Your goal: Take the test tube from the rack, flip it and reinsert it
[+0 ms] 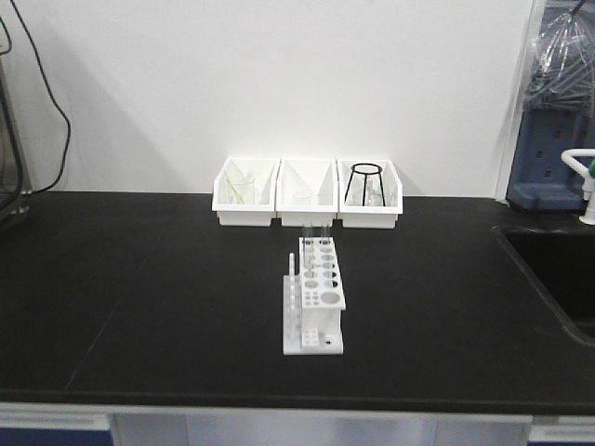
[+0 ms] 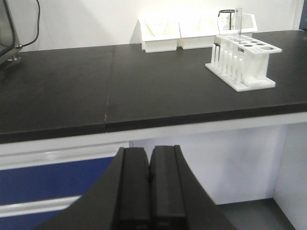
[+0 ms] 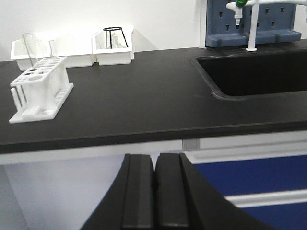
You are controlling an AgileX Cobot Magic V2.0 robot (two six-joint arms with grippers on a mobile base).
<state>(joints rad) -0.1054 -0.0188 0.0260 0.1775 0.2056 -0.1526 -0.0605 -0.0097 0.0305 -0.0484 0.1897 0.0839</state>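
**Q:** Where is the tube?

**A:** The tube (image 1: 307, 230) stands upright in a far-end hole of the rack (image 1: 314, 295), mid-counter (image 1: 139, 297), in front of three bins (image 1: 307, 190). A look-alike (image 1: 327, 230) stands just beside it. I cannot tell which of the two is meant.

**Q:** How will it handle?

**A:** I judge it light, stiff, slick and brittle, being thin glass. I would take it on the bare length above the rack top, below the rim, with a gentle squeeze.

**Q:** And the claws?

**A:** The left claw (image 2: 151, 187) and right claw (image 3: 154, 187) are both in front of the counter edge. Their fingers are pressed together and hold nothing.

**Q:** What does each view add?

**A:**
- **Front:** it shows the hole layout, but the tubes are faint.
- **Left wrist:** one tube stands sharp against the wall, and the pegs (image 2: 225, 60) face me.
- **Right wrist:** both tubes show apart from each other, and the sink (image 3: 259, 72) lies to the right.
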